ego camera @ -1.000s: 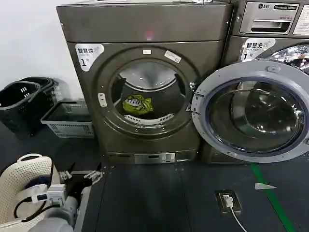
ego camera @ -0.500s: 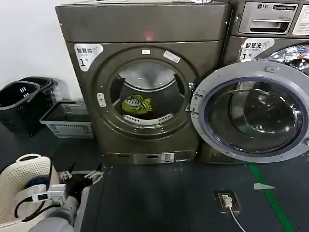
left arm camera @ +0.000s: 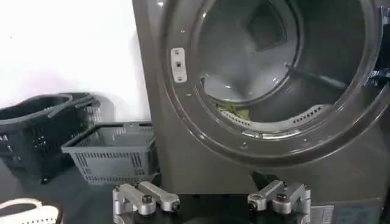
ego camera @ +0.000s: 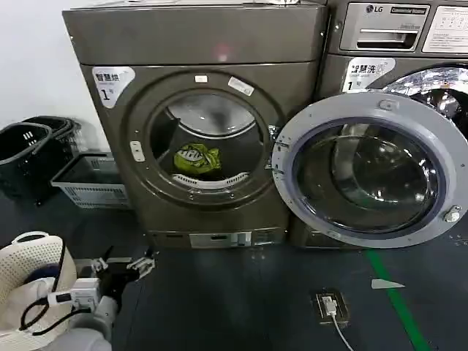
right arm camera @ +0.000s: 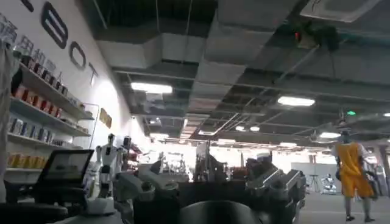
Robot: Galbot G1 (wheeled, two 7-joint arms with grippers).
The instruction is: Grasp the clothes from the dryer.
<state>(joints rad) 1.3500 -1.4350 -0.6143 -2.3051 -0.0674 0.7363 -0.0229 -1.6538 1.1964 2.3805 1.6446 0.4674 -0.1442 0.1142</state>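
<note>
Two baskets (ego camera: 88, 179) stand left of the dryer (ego camera: 197, 124); its door (ego camera: 365, 172) hangs open.

Clothes (ego camera: 195, 158) inside the drum of the dryer (ego camera: 197, 117), low and left of centre; door (ego camera: 365, 170) swung open to the right, before the neighbouring machine (ego camera: 398, 36); baskets (ego camera: 91, 180) left, on the floor; left gripper (ego camera: 121, 265) low, before the dryer.

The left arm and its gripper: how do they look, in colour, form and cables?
In the head view the left arm is grey and rounded, with a white box and a black cable looping off it. The left gripper is black, with two light-grey metal fingers, each a short jointed link held by dark bolts.
</note>
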